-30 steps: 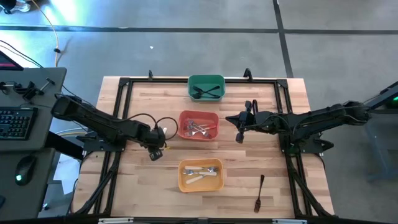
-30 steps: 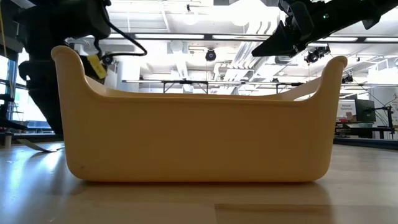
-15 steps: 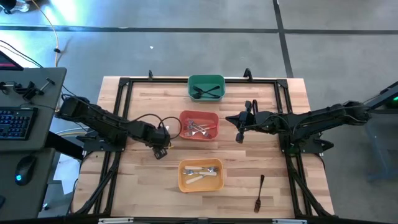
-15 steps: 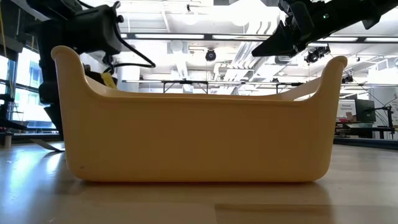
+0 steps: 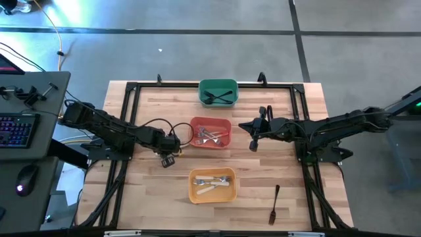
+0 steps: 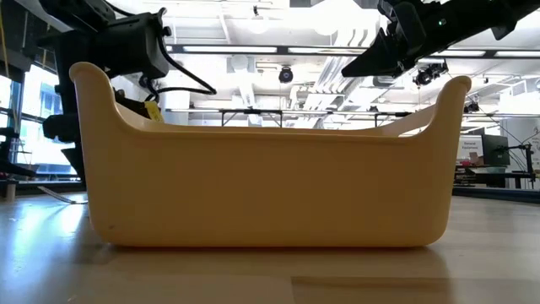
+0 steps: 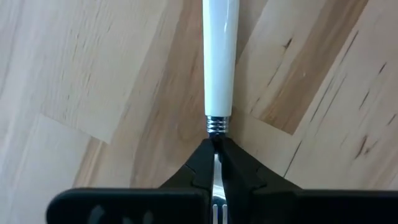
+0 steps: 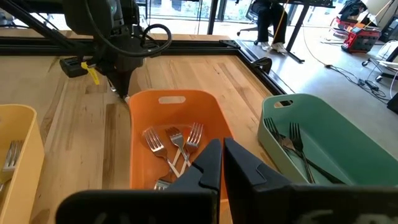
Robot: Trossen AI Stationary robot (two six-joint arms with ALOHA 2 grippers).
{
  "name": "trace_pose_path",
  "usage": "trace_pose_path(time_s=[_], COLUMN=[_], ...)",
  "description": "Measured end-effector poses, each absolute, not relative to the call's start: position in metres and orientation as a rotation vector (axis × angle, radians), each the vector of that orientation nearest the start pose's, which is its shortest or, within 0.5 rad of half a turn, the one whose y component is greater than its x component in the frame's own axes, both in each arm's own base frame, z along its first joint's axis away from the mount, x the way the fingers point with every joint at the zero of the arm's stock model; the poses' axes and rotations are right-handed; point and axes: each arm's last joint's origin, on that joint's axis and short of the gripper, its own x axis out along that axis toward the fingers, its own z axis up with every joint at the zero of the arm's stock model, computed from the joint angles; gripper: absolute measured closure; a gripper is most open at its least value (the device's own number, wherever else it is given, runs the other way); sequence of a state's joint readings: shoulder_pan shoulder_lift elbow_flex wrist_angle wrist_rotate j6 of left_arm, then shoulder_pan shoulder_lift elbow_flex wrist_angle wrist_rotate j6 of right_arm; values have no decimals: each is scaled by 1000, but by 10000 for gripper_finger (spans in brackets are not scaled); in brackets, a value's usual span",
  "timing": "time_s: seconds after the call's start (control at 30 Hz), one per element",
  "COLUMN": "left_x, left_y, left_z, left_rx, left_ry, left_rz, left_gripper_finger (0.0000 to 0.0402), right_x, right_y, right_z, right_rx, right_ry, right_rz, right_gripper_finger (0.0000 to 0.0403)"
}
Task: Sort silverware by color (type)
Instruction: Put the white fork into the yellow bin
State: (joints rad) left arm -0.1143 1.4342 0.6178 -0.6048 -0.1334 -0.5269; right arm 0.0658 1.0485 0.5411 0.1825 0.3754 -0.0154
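My left gripper (image 7: 216,155) is shut on a white-handled fork (image 7: 221,56) over bare wood, just left of the orange-red bin (image 5: 210,132). That bin holds several silver-headed forks (image 8: 174,146). The green bin (image 5: 218,92) holds dark forks (image 8: 292,146), and the yellow bin (image 5: 212,185) holds pale-handled ones. One dark fork (image 5: 274,204) lies flat on the table near the right front corner. My right gripper (image 8: 222,163) is shut and empty, hanging above the table right of the orange-red bin. My left gripper pinches the fork's silver neck (image 7: 216,134) between its two fingertips, right behind the ribbed collar of the white handle. The fingers point down across the fork. The handle lies along the tabletop to one side of them and the tines (image 7: 215,211) to the other. Its far end is out of frame.
A black frame rail (image 5: 125,118) runs around the table's edges. The three bins stand in a line down the middle, and the yellow bin's wall (image 6: 270,186) fills the low view. Bare wood lies left and right of the bins. A desk with a keyboard (image 5: 16,128) stands beyond the left edge.
My left gripper has moved a little toward the table's right, closer to the orange-red bin, and has just closed on the fork. The right arm has kept still.
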Motion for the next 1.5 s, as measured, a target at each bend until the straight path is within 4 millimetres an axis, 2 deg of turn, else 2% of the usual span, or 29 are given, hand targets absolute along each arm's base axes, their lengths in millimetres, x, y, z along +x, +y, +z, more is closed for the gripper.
trace_pose_path(time_s=[0.23, 0.4, 0.57, 0.7, 0.9, 1.03, 1.27, 1.5], left_x=[199, 189, 180, 184, 206, 227, 273, 312], left_y=[-30, -44, -58, -68, -83, -89, -101, -108], left_z=[138, 153, 169, 189, 227, 243, 243, 228], left_rx=[-229, -245, -282, -249, -170, -140, -182, -193], left_ry=[1384, 1343, 1247, 1117, 929, 839, 788, 842], left_rz=[348, 316, 258, 226, 141, 87, -105, -199], left_gripper_finger=[397, 398, 399, 399, 399, 400, 401, 401], right_x=[222, 221, 222, 222, 222, 222, 221, 221], right_y=[4, 4, 4, 4, 4, 4, 4, 4], right_z=[235, 235, 235, 235, 236, 236, 235, 235], right_rx=[-87, -87, -87, -87, -87, -86, -87, -95], right_ry=[321, 322, 321, 321, 320, 319, 323, 327], right_rz=[-304, -304, -304, -305, -305, -305, -305, -303], right_gripper_finger=[403, 403, 403, 403, 403, 403, 403, 403])
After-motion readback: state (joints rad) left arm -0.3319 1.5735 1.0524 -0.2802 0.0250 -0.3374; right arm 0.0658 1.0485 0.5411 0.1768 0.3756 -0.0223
